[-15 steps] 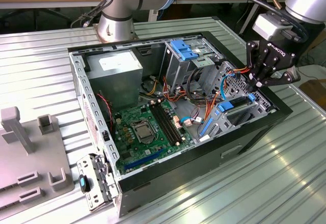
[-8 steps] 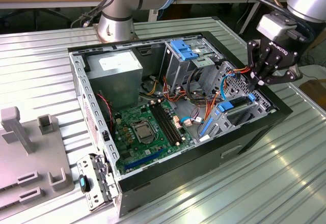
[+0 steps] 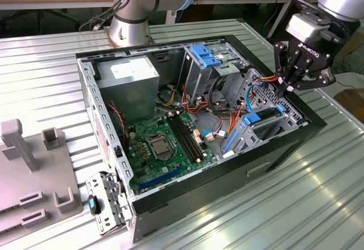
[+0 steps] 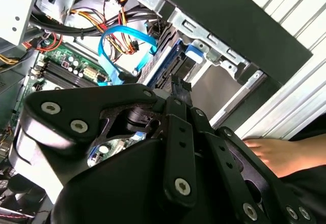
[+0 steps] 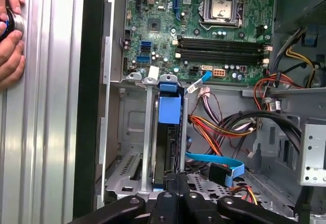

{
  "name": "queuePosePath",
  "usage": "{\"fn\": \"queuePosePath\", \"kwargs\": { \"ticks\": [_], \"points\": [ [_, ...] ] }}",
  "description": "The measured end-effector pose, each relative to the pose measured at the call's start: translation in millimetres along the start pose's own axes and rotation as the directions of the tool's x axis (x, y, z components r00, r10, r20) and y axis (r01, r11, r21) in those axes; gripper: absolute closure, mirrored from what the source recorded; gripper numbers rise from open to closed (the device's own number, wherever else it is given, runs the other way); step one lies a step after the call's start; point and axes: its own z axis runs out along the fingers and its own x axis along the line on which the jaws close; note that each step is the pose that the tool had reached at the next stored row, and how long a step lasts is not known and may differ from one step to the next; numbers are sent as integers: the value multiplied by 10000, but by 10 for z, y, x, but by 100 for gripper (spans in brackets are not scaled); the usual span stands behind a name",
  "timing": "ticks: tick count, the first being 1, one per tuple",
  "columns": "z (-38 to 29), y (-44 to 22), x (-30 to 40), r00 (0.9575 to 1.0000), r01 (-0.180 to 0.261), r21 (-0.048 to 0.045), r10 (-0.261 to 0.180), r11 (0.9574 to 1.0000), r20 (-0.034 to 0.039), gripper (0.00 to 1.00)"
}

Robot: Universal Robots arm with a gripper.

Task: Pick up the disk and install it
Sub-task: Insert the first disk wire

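The disk (image 5: 169, 109), grey metal in a blue carrier, sits on edge in the lower drive bay of the open computer case (image 3: 227, 176). Its blue end (image 3: 263, 117) shows near the case's wall at the exterior view's right. The same blue end (image 4: 193, 53) appears past the fingers in the second wrist view. My gripper (image 3: 283, 90) hangs over that corner of the case, above the bay. The fingertips of the gripper (image 5: 175, 177) are together, right at the near end of the disk. Whether they touch it I cannot tell. The shut gripper (image 4: 179, 84) holds nothing.
Motherboard (image 3: 165, 142), silver power supply (image 3: 131, 82) and blue-tabbed drive cage (image 3: 207, 57) fill the case, with loose cables (image 5: 224, 127) and a blue ribbon cable (image 5: 214, 159) beside the bay. A person's hand (image 5: 10, 35) rests on the ribbed table outside the case. Grey fixtures (image 3: 34, 170) stand at the exterior view's left.
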Motion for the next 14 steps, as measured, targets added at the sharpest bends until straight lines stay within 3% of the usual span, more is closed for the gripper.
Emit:
{"fn": "queuePosePath", "kwargs": {
  "ticks": [8, 11, 12, 13, 14],
  "points": [
    [5, -156, -24, 9994, 348, 9, -348, 9994, 12, 89],
    [3, -184, -92, 9985, 556, 13, -556, 9985, 7, 89],
    [3, -186, -106, 9982, 602, 9, -602, 9982, -36, 89],
    [3, -188, -124, 9980, 620, -2, -620, 9981, -126, 89],
    [2, -192, -162, 9974, 638, -31, -638, 9980, -342, 89]
  ]
}}
